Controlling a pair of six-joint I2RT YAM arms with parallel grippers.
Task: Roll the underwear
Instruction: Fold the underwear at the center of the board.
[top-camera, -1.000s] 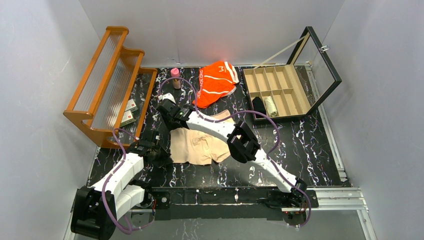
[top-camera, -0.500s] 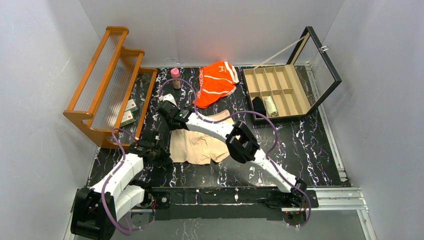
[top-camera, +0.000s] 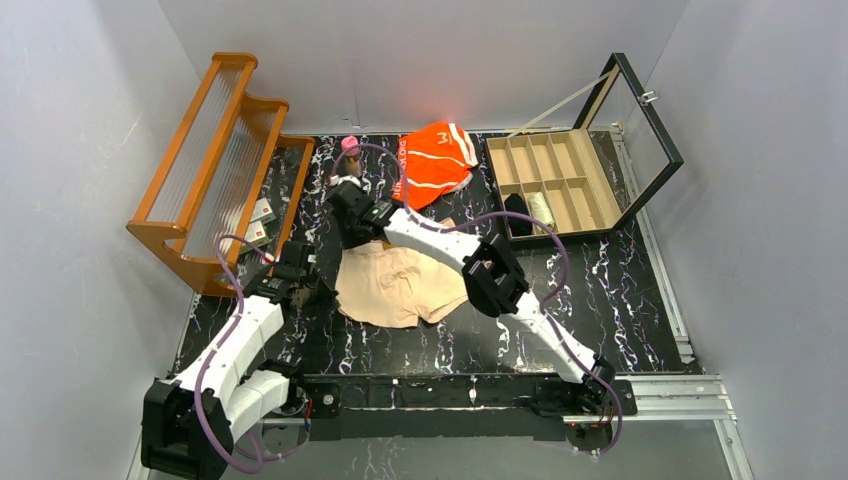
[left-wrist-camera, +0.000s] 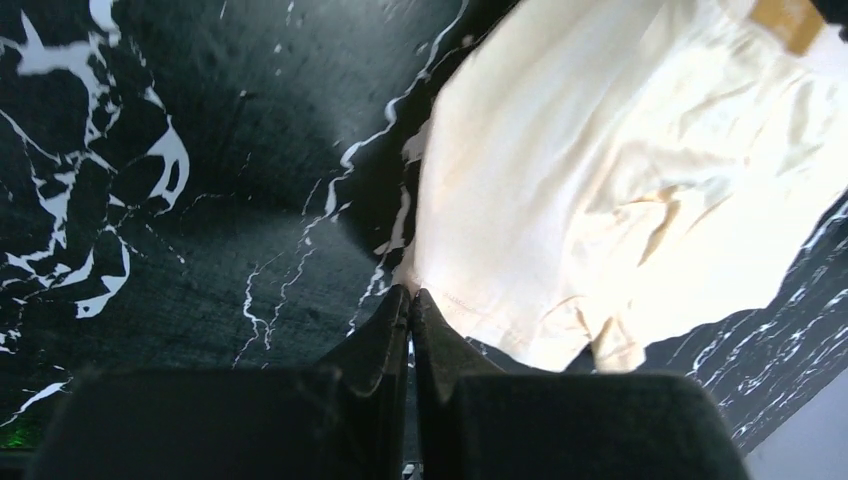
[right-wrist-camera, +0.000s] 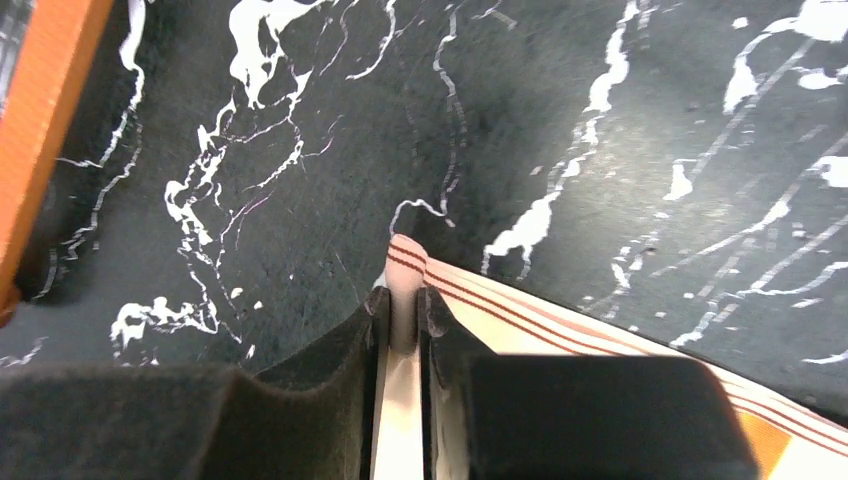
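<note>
Right now the right end effector (right-wrist-camera: 402, 300) clamps the striped waistband of the beige underwear (top-camera: 400, 285), spread on the desk (top-camera: 620, 290), at its 11 o'clock corner. At its 9 o'clock hem the left end effector (left-wrist-camera: 410, 295), fingers pressed together, touches the cloth. At 12 o'clock beyond it lies the orange underwear (top-camera: 432, 165).

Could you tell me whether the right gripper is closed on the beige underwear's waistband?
Yes, the right gripper is shut on the beige underwear, pinching its red-striped waistband edge.
</note>
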